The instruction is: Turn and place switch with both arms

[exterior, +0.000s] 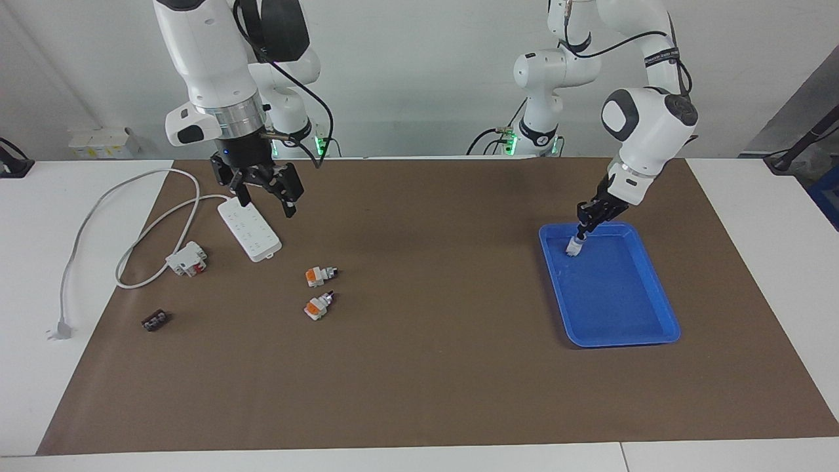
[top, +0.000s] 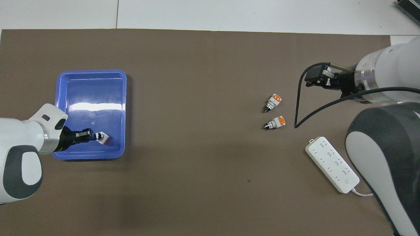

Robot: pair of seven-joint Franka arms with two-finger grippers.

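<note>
My left gripper [exterior: 582, 235] is down in the blue tray [exterior: 662, 308], at the corner nearest the robots, and is letting go of the black knob of a switch [exterior: 575, 247] with a white-grey body. In the overhead view the switch [top: 103, 138] is just over the floor of the tray [top: 92, 72]; I cannot tell if it touches. Two more switches [exterior: 320, 276] [exterior: 319, 305] with orange parts lie on the brown mat, also seen from overhead [top: 273, 102] [top: 275, 122]. My right gripper [exterior: 267, 203] [top: 310, 79] is open and empty, raised over the mat to one side of the power strip.
A white power strip [exterior: 250, 229] [top: 332, 164] lies near the right arm, its cable looping to a plug [exterior: 59, 331]. A white-and-red block [exterior: 187, 258] and a small dark brown block [exterior: 155, 320] lie beside it, toward the right arm's end of the table.
</note>
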